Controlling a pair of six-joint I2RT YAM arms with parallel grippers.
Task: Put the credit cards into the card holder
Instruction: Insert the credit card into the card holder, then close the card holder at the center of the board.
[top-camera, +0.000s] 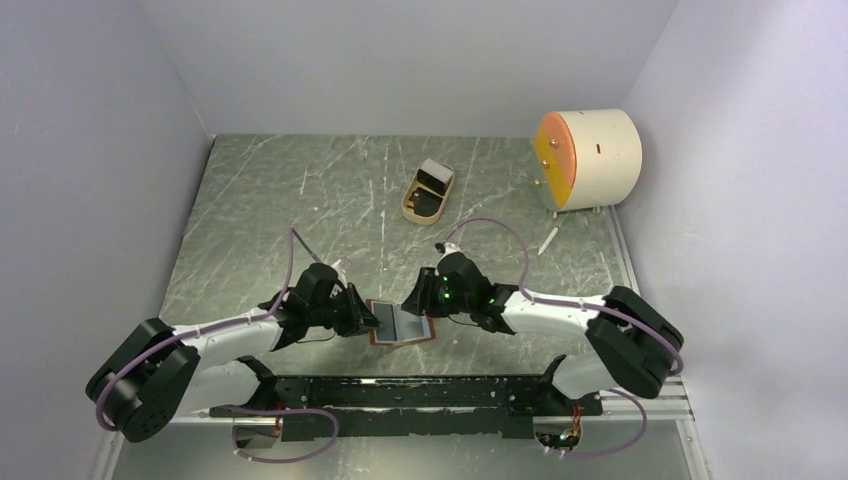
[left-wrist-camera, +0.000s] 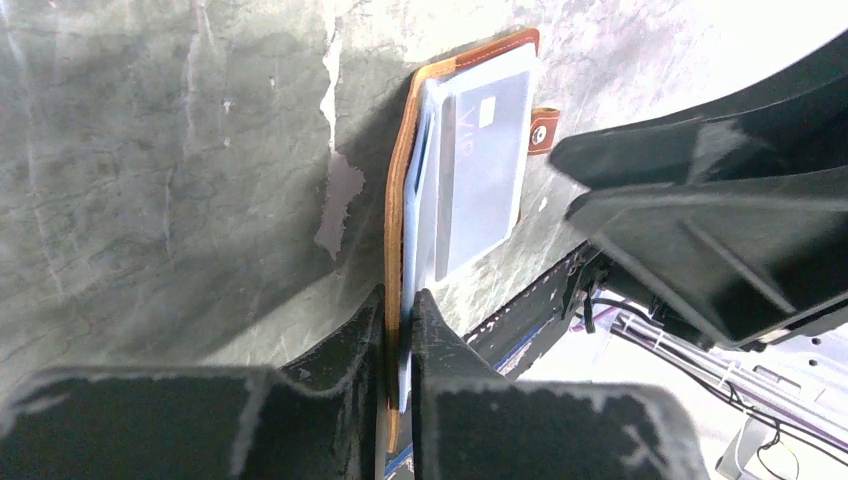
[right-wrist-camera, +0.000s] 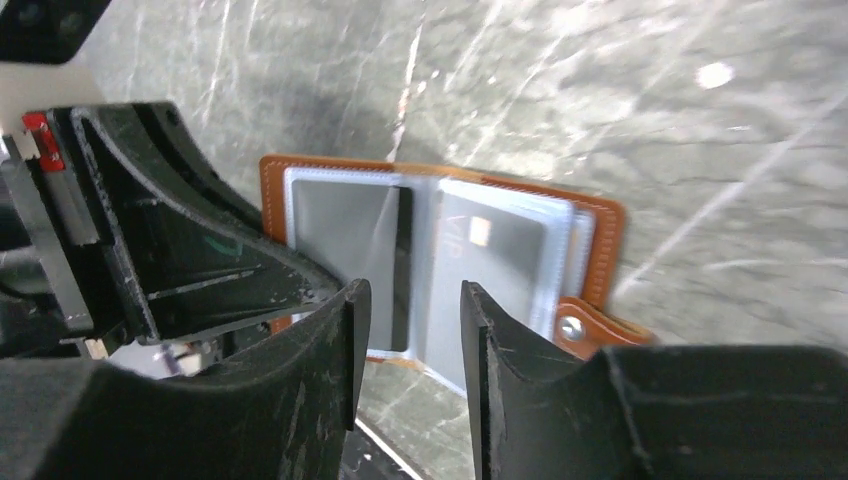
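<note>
Two wrist views split it: left gripper (left-wrist-camera: 400, 305) pinching the card holder (left-wrist-camera: 398, 190) near the table (top-camera: 260, 200) front edge, right gripper (right-wrist-camera: 410, 300) spread, seemingly empty, far-left corner roomy.

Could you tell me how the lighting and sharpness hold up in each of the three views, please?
Top external: even, soft light; the card holder is small in frame. Left wrist: the table blows out to white upper right; the left claw is dark and soft. Right wrist: bright streaks of glare on the table; the right claw is sharper, the holder blurred.
</note>
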